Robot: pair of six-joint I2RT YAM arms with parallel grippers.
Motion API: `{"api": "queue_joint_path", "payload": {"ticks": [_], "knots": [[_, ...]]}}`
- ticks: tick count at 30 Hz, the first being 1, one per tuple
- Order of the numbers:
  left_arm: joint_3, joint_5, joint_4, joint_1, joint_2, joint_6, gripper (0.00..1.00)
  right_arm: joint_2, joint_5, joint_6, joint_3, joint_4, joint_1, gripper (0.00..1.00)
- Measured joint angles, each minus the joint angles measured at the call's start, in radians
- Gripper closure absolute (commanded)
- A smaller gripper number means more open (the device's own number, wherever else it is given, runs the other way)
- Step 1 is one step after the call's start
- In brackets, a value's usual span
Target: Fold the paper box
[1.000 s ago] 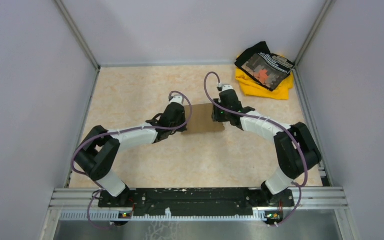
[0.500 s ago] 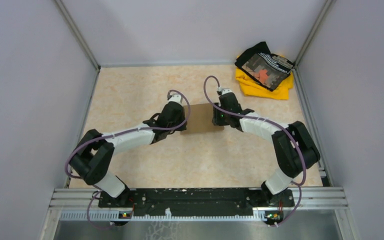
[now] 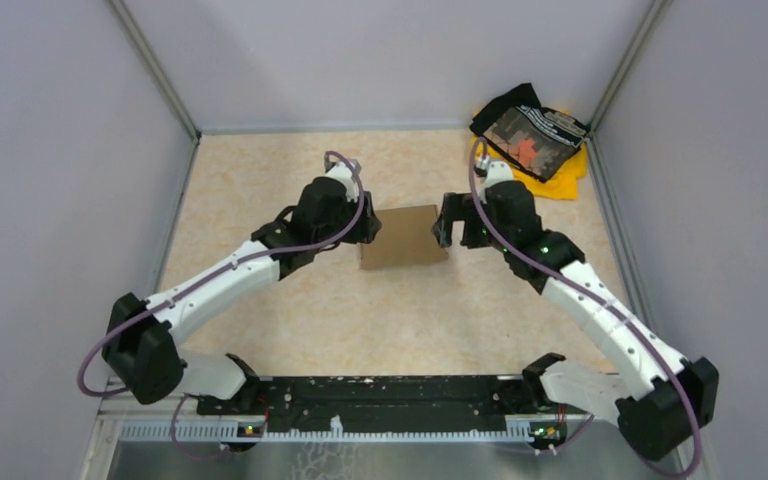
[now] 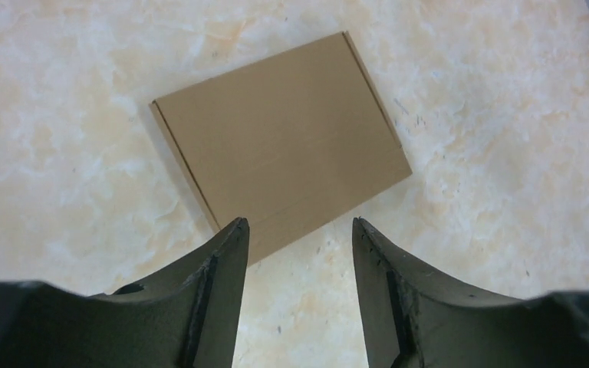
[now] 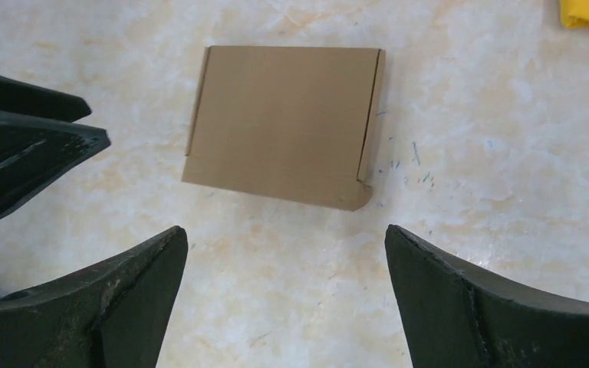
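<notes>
Hovering over the table (image 3: 260,180), the left claw (image 4: 299,230) stood part open and the right claw (image 5: 284,238) wide open, neither holding anything. The box (image 3: 403,236) lay closed and flat between them, touching neither. Folding looked not quite complete, with one corner still bulging out, and both claws appeared placed clear so as not to disturb it.

Top camera looks down; both wrist cameras closely share the paper box (image 5: 284,126).

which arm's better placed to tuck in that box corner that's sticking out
Right, probably. The box has its bulging corner on the side facing the right gripper, whose jaws are wide open and empty. The left gripper, open too, hovers at the opposite edge, away from that corner.
</notes>
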State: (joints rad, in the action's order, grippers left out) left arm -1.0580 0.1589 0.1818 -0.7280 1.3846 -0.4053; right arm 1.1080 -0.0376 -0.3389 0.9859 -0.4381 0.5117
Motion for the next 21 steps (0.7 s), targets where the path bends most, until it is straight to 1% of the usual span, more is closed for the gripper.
{"api": "queue_joint_path", "payload": {"ticks": [1,2,3,5,8,12,16,18,21], "knots": [[0.0,-0.005,0.023,0.0,-0.014,0.008,0.32,-0.042,0.013,-0.015,-0.013,-0.009,0.0,0.01],[0.002,-0.009,0.048,0.0,-0.03,0.016,0.06,-0.081,0.027,-0.035,-0.025,-0.023,0.0,0.01],[0.01,-0.012,0.068,0.001,-0.049,0.022,0.02,-0.115,0.045,-0.051,-0.035,-0.037,0.0,0.01],[0.034,-0.022,0.096,0.001,-0.092,0.03,0.01,-0.154,0.086,-0.079,-0.046,-0.055,0.0,0.01],[0.089,-0.048,0.121,0.001,-0.169,0.025,0.01,-0.164,0.163,-0.107,-0.057,-0.073,0.0,0.01],[0.162,-0.098,0.166,0.001,-0.262,0.009,0.01,-0.163,0.219,-0.13,-0.056,-0.117,0.0,0.01],[0.176,-0.108,0.253,0.0,-0.336,-0.01,0.01,-0.179,0.253,-0.157,-0.059,-0.139,0.0,0.01],[0.176,-0.108,0.293,0.0,-0.376,-0.029,0.01,-0.219,0.263,-0.177,-0.079,-0.131,0.0,0.01],[0.175,-0.111,0.346,0.001,-0.421,-0.072,0.01,-0.312,0.283,-0.214,-0.158,-0.111,0.0,0.01]]}}
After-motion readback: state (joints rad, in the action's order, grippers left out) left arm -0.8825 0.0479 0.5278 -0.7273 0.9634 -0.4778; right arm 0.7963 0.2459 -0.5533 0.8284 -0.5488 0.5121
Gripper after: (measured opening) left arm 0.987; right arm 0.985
